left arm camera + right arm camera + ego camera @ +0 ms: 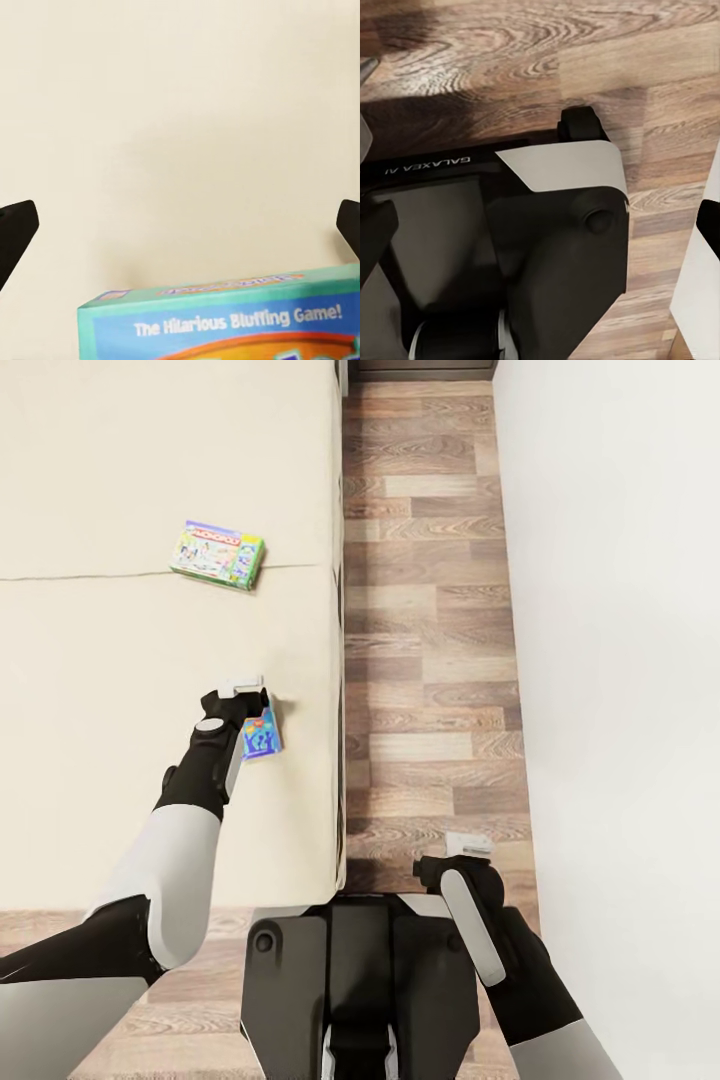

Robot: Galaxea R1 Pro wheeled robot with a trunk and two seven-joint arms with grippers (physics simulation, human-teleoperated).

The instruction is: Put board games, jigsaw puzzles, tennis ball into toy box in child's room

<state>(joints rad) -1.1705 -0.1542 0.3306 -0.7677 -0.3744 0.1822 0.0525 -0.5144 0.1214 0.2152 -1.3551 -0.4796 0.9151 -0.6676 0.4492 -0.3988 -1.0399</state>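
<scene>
On smooth bed, rectangular boxes.

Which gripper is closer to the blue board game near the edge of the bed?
Left. The left gripper is right over the blue board game; the right gripper hangs over the floor beside the bed.

Two board games lie on one bed: a green box farther up the mattress and a blue box near its edge. Two robot arms reach forward, each ending in one tool, left and right.
</scene>
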